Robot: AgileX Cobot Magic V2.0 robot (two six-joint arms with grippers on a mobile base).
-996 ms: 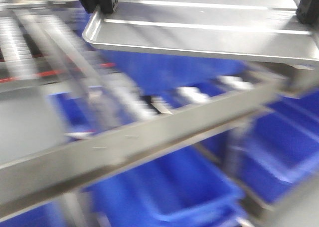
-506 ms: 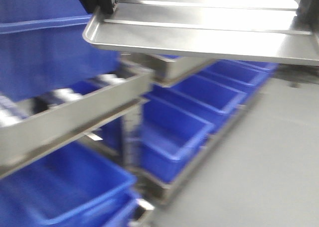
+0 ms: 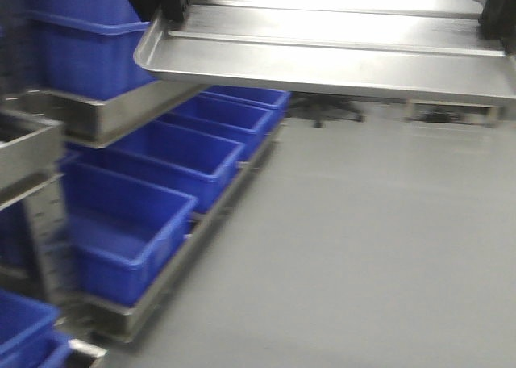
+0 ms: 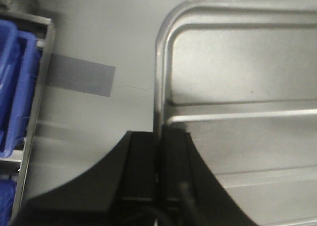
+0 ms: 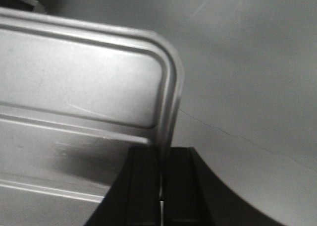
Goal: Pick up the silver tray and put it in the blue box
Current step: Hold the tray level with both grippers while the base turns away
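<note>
The shallow, shiny rectangular silver tray point(image 3: 322, 53), two ridges in its floor, hangs level above the grey floor point(image 3: 363, 247). The fingers of the left gripper point(image 4: 159, 146) and right gripper point(image 5: 161, 156) each clamp one end rim. Deep blue plastic boxes point(image 3: 181, 154) sit in a metal rack point(image 3: 161, 287) at lower left, apart from the tray.

no legible txt, labels, brands or nos. in any view. silver tray point(image 4: 237, 62): no readable stamp. grey tape patch point(image 4: 81, 77) on floor point(image 4: 99, 23): blank. rack post point(image 3: 50, 239) marks: too blurred to read.
</note>
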